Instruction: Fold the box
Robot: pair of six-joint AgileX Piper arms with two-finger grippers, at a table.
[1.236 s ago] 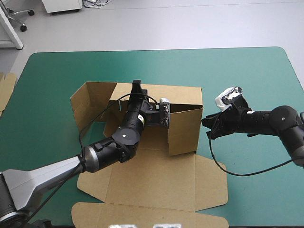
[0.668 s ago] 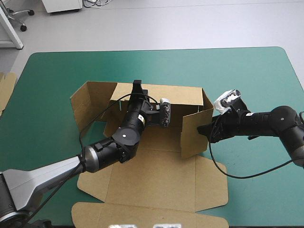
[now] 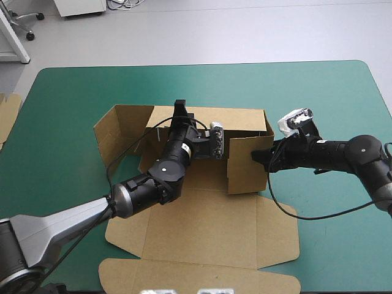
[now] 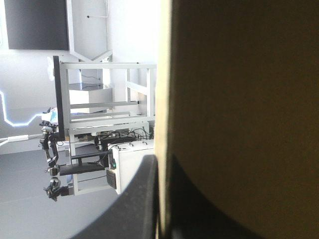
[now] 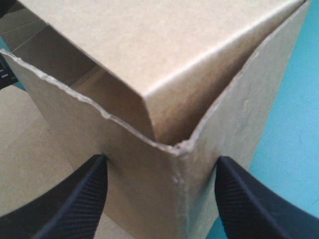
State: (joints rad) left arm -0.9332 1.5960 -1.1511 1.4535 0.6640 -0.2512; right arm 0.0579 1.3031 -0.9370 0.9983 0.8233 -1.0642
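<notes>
Black fingers [image 4: 137, 209] of the left gripper [image 3: 179, 110] are clenched on the box [image 3: 202, 233]. In the left wrist view the pale cut edge of a brown board sheet runs straight up between them, with one finger on each face and the two all but meeting.

Clock directions below take the table's far edge in the high view as twelve o'clock. The sheet in that grip is the box's top panel [image 3: 239, 119], which lies roughly level along the twelve o'clock side. The left arm reaches it from seven o'clock, passing over the box's floor.

The right gripper [image 3: 262, 156] is released and holds nothing. In its wrist view the fingers [image 5: 75, 204] stand wide apart with an upright corner of the box between them, its cut edges rough. Whether either finger presses the board cannot be told. From above, this gripper sits at the three o'clock end of the box, right at the outer edge of an upright panel [image 3: 245, 171] whose broad face shows toward six o'clock.

At nine o'clock an end flap [image 3: 110, 131] stands splayed outward from the far wall. The lid panel lies flat on the teal-green cover [image 3: 318, 92] at six o'clock, with its tabs spread at both sides. The whole box sits around the table's middle, slightly toward nine o'clock. An edge of spare board [image 3: 8, 113] shows at the table's nine o'clock edge, well apart from the box.
</notes>
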